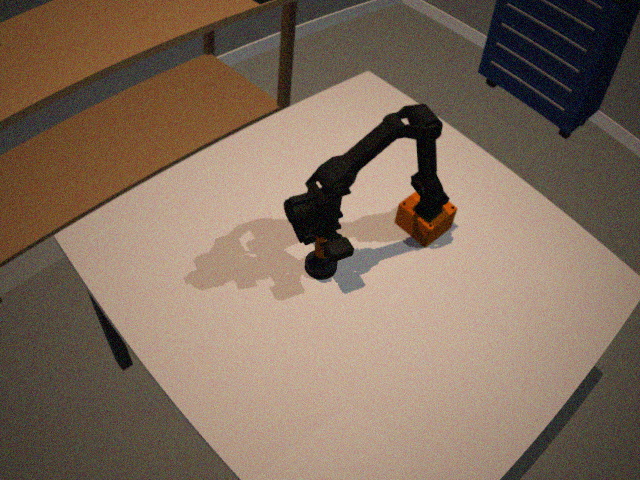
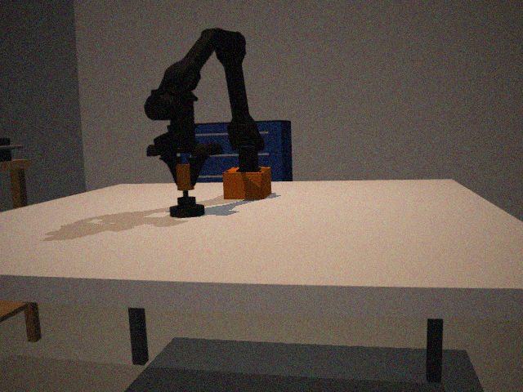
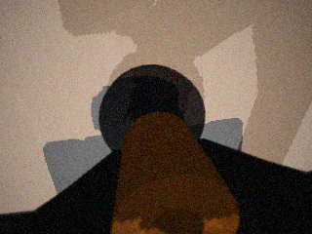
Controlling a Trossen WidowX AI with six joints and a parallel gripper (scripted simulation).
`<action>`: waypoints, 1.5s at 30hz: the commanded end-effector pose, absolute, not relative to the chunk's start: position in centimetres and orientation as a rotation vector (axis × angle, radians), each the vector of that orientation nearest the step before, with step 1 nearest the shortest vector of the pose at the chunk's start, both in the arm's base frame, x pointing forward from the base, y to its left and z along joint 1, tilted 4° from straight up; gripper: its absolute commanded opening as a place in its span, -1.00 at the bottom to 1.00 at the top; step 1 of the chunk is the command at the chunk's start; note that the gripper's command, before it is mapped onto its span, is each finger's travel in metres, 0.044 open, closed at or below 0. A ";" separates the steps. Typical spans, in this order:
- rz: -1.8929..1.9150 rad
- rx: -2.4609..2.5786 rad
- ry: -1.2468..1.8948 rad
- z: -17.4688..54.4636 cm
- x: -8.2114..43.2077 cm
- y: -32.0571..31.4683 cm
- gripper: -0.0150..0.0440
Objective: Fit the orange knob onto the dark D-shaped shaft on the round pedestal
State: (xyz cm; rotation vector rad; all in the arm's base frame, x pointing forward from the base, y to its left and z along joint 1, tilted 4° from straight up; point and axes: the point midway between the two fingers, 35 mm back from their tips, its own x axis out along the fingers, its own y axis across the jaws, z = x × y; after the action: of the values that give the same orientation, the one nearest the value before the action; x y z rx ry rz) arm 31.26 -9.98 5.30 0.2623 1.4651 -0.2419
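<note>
The orange knob [image 1: 320, 247] [image 2: 183, 175] [image 3: 158, 161] is upright between the fingers of my gripper [image 2: 184, 181], which is shut on it. The dark round pedestal [image 1: 321, 268] [image 2: 186, 210] [image 3: 108, 117] stands on the table under the knob. In the exterior view a short length of the dark shaft [image 2: 185, 193] shows between the knob's lower end and the pedestal's raised middle, so the knob is above the pedestal and not down on it. Whether the shaft's tip is inside the hole cannot be seen. The flat sides of hole and shaft are hidden.
The arm's orange base block [image 1: 425, 227] [image 2: 246, 185] stands on the pale table [image 1: 387, 361] [image 2: 337, 244] behind the pedestal. A wooden shelf [image 1: 155, 113] stands beyond the table's edge. A blue drawer cabinet [image 1: 558, 62] [image 2: 279, 147] stands on the floor behind.
</note>
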 end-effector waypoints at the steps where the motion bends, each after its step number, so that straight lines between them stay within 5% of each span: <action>1: -0.245 0.268 1.465 5.2 31.2 -9.9 -0.49; 45: -0.400 0.437 1.440 5.6 31.7 -10.1 -0.49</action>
State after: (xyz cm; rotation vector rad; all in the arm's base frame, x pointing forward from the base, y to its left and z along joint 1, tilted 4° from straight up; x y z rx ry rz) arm 31.19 -9.97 5.18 0.4326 1.4542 -0.3962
